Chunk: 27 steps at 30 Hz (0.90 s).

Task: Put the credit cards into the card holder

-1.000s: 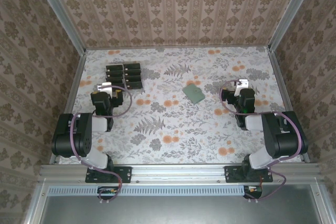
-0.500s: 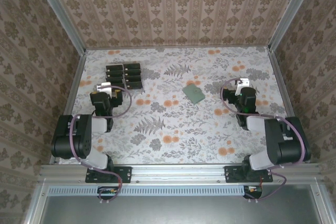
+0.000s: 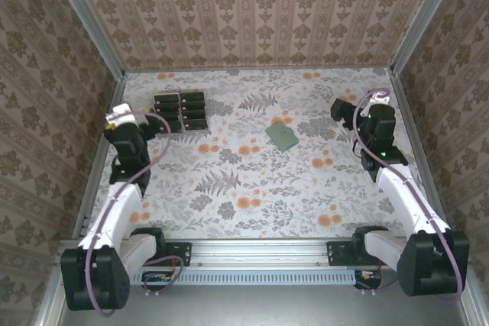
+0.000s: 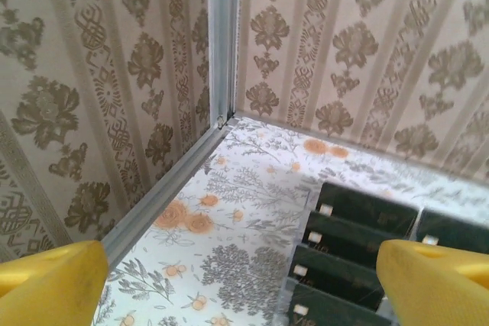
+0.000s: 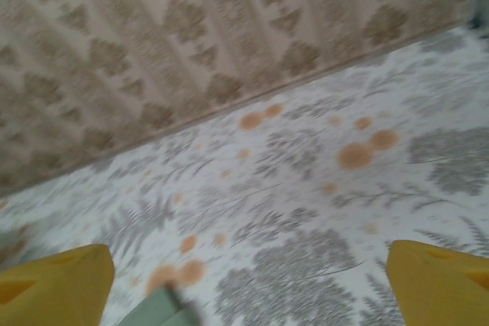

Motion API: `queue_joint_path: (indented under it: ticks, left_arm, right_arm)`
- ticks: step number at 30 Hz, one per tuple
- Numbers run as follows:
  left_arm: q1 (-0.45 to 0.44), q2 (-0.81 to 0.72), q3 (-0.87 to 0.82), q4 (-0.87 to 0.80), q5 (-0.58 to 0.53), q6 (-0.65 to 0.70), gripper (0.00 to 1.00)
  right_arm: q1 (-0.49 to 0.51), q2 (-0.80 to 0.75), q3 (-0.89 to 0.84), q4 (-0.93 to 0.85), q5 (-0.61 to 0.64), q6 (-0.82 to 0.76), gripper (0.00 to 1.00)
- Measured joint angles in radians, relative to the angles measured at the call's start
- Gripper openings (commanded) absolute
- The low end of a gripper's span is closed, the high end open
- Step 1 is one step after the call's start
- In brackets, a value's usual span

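Both arms stretched fwd; L pincer (image 4: pixel 241 288), R pincer (image 5: pixel 248 284) jaws wide.

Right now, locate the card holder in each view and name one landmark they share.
Top external: card holder, mid-table, slightly right of centre.
Right wrist: card holder, blurred, at the bottom edge, left of centre.
Left wrist: aimed at the credit cards and the far-left corner.
Shared landmark: the floral table with orange blossoms.

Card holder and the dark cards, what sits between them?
Nothing. In the top view, bare flowery table lies between the card holder and the credit cards.
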Motion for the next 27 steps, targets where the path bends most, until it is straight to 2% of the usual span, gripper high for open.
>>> queue_joint_path:
  ticks: [3, 7, 13, 19, 27]
  left_arm:
    - [0.062, 0.072, 0.188, -0.176, 0.074, -0.057, 1.0]
    - [0.13, 0.275, 0.426, -0.363, 0.212, -0.089, 1.0]
    - [0.214, 0.598, 0.657, -0.525, 0.447, -0.133, 1.0]
    - [0.237, 0.749, 0.679, -0.526, 0.623, -0.196, 1.0]
    - [0.236, 0.788, 0.639, -0.359, 0.749, -0.319, 1.0]
  right_arm:
    - [0.07, 0.047, 0.082, -0.12, -0.064, 0.026, 0.83]
    - [0.194, 0.114, 0.153, -0.255, -0.084, 0.043, 0.82]
    - [0.3, 0.212, 0.201, -0.366, -0.092, 0.068, 0.81]
    - [0.332, 0.328, 0.256, -0.412, -0.092, 0.066, 0.8]
    - [0.336, 0.401, 0.269, -0.43, -0.095, 0.05, 0.8]
